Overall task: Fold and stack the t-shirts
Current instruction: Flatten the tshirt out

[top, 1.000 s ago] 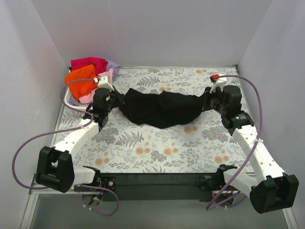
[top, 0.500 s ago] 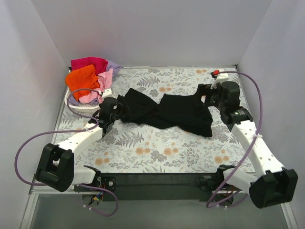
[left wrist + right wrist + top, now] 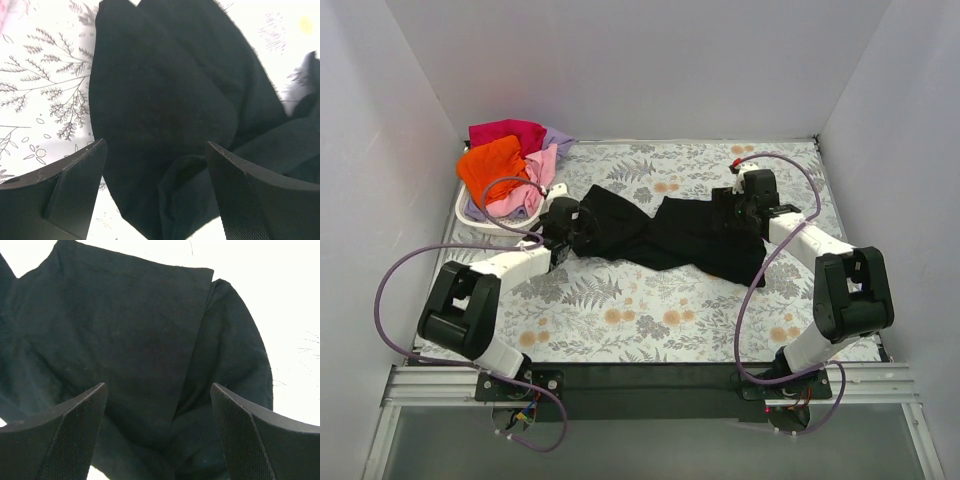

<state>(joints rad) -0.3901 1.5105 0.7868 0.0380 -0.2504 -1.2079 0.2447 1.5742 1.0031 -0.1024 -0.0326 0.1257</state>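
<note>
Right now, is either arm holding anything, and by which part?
Nothing held: the left gripper and right gripper both have fingers open over the black t-shirt.

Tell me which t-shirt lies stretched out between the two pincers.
The black t-shirt; the other shirts are brightly coloured and heaped at the far-left corner.
</note>
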